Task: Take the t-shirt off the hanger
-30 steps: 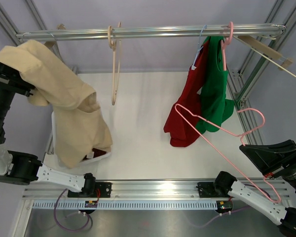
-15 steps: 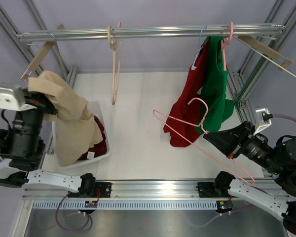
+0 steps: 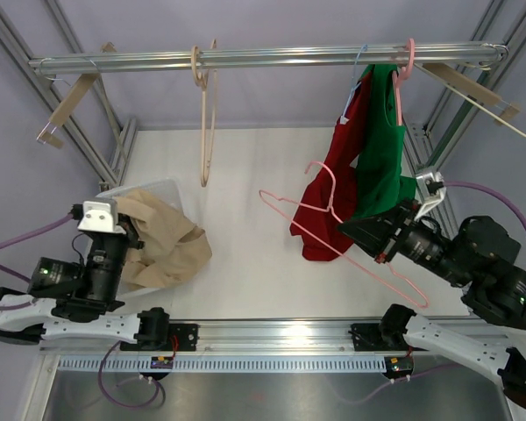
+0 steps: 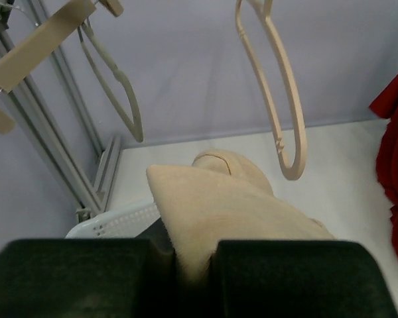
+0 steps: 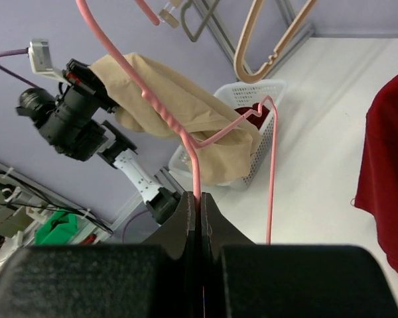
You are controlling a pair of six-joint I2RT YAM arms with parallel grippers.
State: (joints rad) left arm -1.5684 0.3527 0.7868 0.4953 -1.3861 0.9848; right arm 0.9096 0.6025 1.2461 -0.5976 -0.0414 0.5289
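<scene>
the beige t-shirt (image 3: 162, 235) is off the hanger, crumpled in a loose heap that drapes over the white basket (image 3: 149, 185) at the left of the table, one fold bunched up between the left fingers (image 4: 86, 278). the pink wire hanger (image 5: 195, 172) is bare, one shoulder near the hook clamped in the right fingers (image 5: 177, 228). it is held tilted in the air with its hook uppermost, just in front of the hanging red and green shirts.

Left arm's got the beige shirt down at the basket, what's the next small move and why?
Probably open the left end effector and let the beige t-shirt drop: it already sags over the white basket, clear of the pink hanger, which the right end effector grips apart.
</scene>
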